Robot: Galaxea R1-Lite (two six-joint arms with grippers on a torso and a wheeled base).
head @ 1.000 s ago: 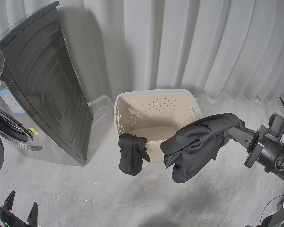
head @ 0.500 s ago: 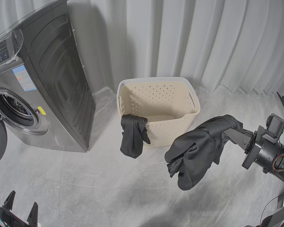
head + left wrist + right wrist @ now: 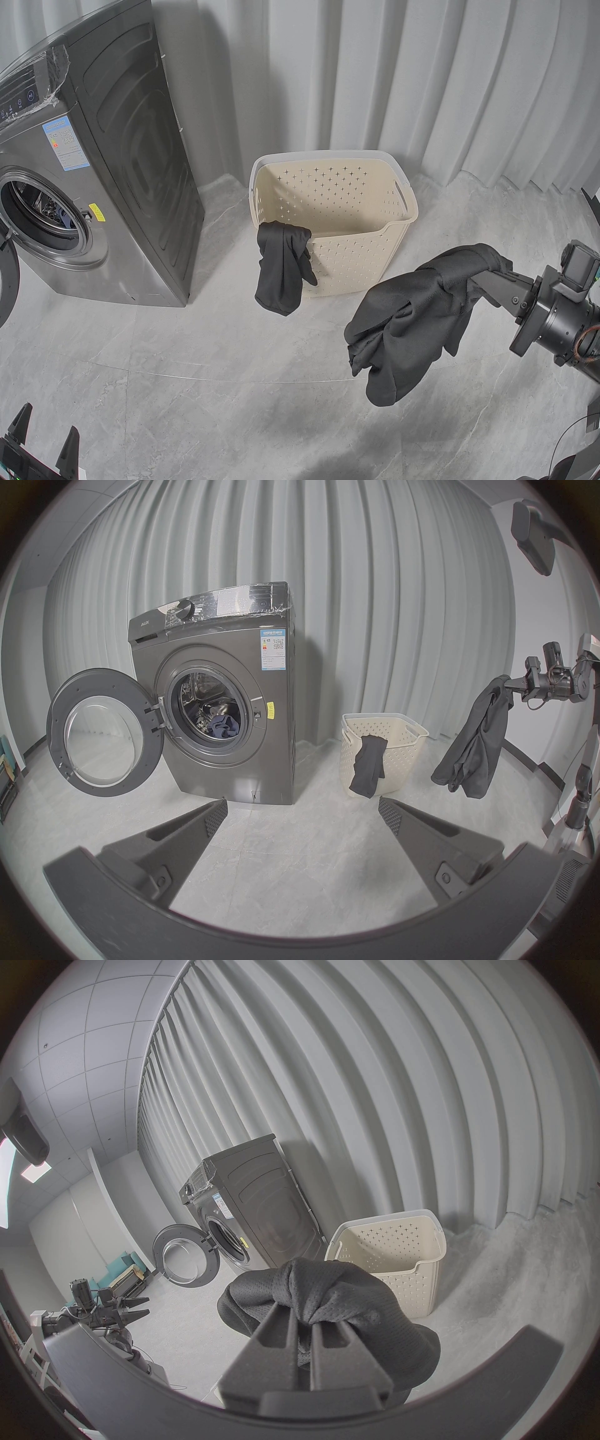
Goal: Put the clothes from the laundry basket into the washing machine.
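A cream laundry basket [image 3: 350, 194] stands on the floor by the curtain. A black garment [image 3: 281, 269] hangs over its front rim, down the outside. My right gripper [image 3: 304, 1335] is shut on a dark grey garment [image 3: 406, 319], held in the air to the right of the basket and in front of it. The cloth drapes over the fingertips and hangs well clear of the floor. The grey washing machine [image 3: 106, 181] stands at the left with its round door [image 3: 103, 730] swung open and clothes in the drum [image 3: 215, 720]. My left gripper [image 3: 49, 420] is open and low at the near left.
A white pleated curtain [image 3: 406, 87] runs behind the basket and the machine. Bare grey floor [image 3: 206, 375] lies between me, the basket and the machine's opening. The open door juts out to the left of the drum.
The whole head view has shifted: the washing machine's front and drum have come into sight, and the basket sits farther off. The right gripper still holds the grey garment.
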